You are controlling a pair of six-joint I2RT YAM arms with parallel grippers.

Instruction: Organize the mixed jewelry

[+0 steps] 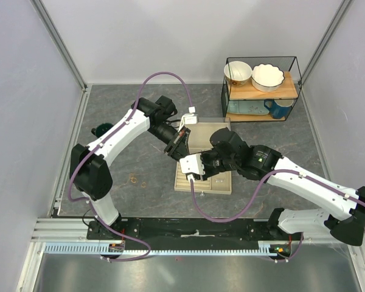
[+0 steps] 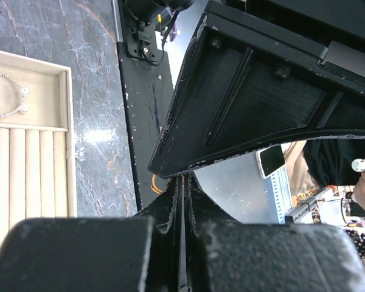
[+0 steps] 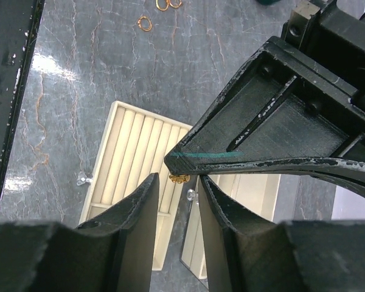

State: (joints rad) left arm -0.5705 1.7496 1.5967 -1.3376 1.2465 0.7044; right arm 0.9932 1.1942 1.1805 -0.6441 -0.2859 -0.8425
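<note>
My left gripper (image 1: 181, 145) (image 2: 184, 180) is shut, and in the right wrist view a tiny gold piece (image 3: 179, 178) sits at its tip. My right gripper (image 1: 193, 165) (image 3: 179, 190) is open just below, one finger on either side of that piece and not touching it. Both hover over the beige slotted tray (image 1: 222, 182) (image 3: 129, 149). A thin silvery hoop (image 2: 24, 91) lies in a tray compartment. Loose gold rings (image 1: 134, 178) (image 3: 145, 23) lie on the table left of the tray. A small clear drawer knob shows between the right fingers.
A black wire shelf (image 1: 261, 91) with two bowls and a blue mug stands at the back right. A dark green object (image 1: 100, 129) lies by the left wall. Another clear knob is fixed to the tray's edge.
</note>
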